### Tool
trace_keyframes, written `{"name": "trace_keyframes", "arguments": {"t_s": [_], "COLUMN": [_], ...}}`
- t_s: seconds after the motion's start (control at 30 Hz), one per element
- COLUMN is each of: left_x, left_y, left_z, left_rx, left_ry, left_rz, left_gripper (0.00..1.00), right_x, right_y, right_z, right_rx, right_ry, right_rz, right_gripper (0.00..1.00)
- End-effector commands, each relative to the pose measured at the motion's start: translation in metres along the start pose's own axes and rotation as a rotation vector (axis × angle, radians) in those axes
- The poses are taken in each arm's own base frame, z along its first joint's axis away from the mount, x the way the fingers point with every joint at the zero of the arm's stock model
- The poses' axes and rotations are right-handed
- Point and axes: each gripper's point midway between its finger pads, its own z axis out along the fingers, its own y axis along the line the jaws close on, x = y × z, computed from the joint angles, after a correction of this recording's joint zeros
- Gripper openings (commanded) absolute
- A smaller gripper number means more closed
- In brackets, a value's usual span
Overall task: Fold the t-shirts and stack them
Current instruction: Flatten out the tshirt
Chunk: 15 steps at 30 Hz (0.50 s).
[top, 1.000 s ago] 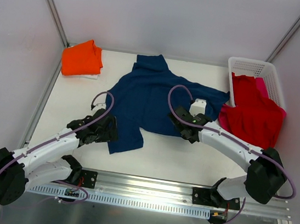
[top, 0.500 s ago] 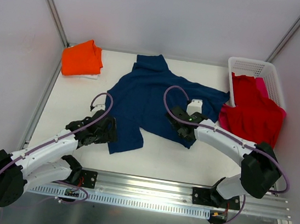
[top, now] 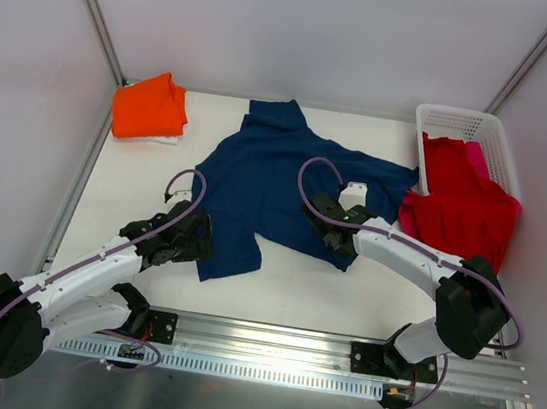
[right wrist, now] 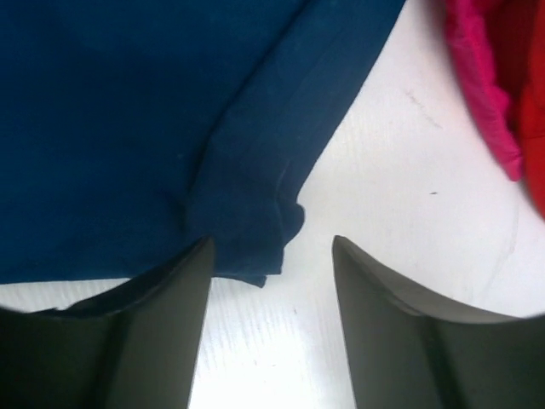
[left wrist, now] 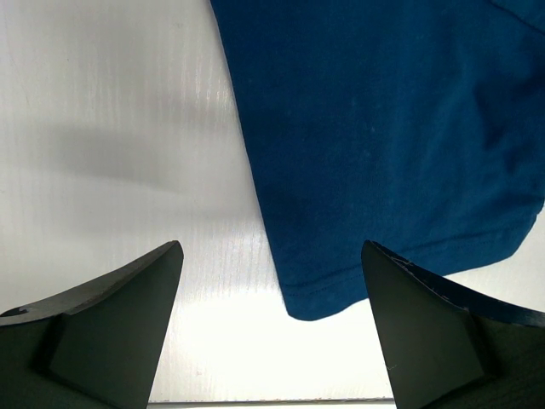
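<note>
A navy blue t-shirt (top: 272, 179) lies spread and crumpled in the middle of the table. My left gripper (top: 198, 240) stands open over its near left hem; in the left wrist view the hem corner (left wrist: 317, 300) lies between the two fingers (left wrist: 272, 298), untouched. My right gripper (top: 340, 244) is open at the shirt's near right corner, and that crumpled corner (right wrist: 255, 251) rests on the table beside the left finger (right wrist: 157, 328). An orange t-shirt (top: 150, 108) sits folded at the far left. A red t-shirt (top: 459, 209) and a pink one (top: 479, 156) hang out of the basket.
The white lattice basket (top: 456, 120) stands at the far right corner, with red cloth spilling over its near rim onto the table. Pink cloth (right wrist: 481, 81) shows at the right wrist view's upper right. Metal frame posts rise at both far corners.
My right gripper has gone from shut to open, letting go of the navy shirt's corner, and has shifted slightly left. The left arm has stayed still.
</note>
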Motion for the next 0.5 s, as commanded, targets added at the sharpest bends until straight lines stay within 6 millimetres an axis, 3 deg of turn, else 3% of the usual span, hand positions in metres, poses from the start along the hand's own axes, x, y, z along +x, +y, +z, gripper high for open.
{"name": "trace_keyframes", "arguments": {"t_s": [0.0,0.07,0.17,0.47], "left_x": [-0.005,-0.005,-0.005,-0.004], "left_y": [-0.001,-0.002,-0.002,-0.005], "left_z": [-0.004,-0.004,-0.003,-0.003], "left_rx": [0.004,0.005,-0.001,0.011], "left_ry": [-0.02,-0.022,-0.025,-0.019], "left_rz": [0.012,0.011,0.016,0.036], "left_gripper": [0.87,0.87,0.87,0.87], "right_x": [0.011,0.028,0.033,0.042], "right_y": [0.009,0.005,0.002,0.014], "right_z": [-0.002,0.004,0.007,0.015], "right_rx": [-0.082,-0.077,-0.067,-0.083], "right_ry": [0.02,0.045,0.045,0.08], "right_rz": [0.06,0.062,0.076,0.076], "right_gripper": [0.64,0.65,0.63,0.37]}}
